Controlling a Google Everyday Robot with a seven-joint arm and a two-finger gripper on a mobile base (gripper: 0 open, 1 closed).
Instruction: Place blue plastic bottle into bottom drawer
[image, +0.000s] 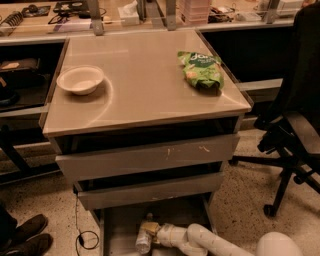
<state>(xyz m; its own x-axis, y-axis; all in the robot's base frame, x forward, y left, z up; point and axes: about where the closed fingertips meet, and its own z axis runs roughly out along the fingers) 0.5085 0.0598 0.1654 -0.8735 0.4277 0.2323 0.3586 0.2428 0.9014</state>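
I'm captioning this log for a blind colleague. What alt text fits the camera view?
A robot arm's gripper is at the blue plastic bottle, low inside the open bottom drawer of a grey cabinet. On top of it sit a white bowl and a green snack bag.

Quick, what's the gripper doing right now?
Gripper: down in the bottom drawer, against the blue plastic bottle; open or closed cannot be told.

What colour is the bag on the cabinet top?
The bag is green, camera view; the hand is down in the bottom drawer.
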